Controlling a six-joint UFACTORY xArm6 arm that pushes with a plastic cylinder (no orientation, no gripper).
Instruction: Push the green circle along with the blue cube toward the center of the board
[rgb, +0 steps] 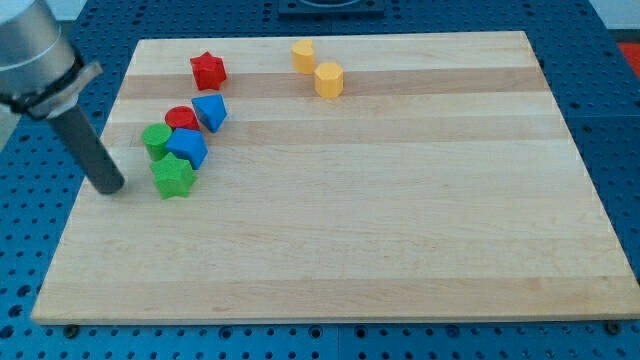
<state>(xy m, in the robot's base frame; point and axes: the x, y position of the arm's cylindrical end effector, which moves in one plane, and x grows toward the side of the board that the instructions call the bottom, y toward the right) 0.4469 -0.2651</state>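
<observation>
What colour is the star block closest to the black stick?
Green. The star block sits just right of my tip, clearest in the camera view.

The tool's tip (108, 186) rests on the wooden tabletop (400, 220), left of the green star (173, 176) and clear of it. Above the green star sits the blue cube (188, 147), touching it, with the green circle (156, 139) just to the cube's left. The red circle (181, 118) lies above the green star too, beside another blue block (210, 111). A red star (208, 70) stands farther up. Two yellow blocks (303, 55) (328, 79) sit well right of the green star, near the top edge.
</observation>
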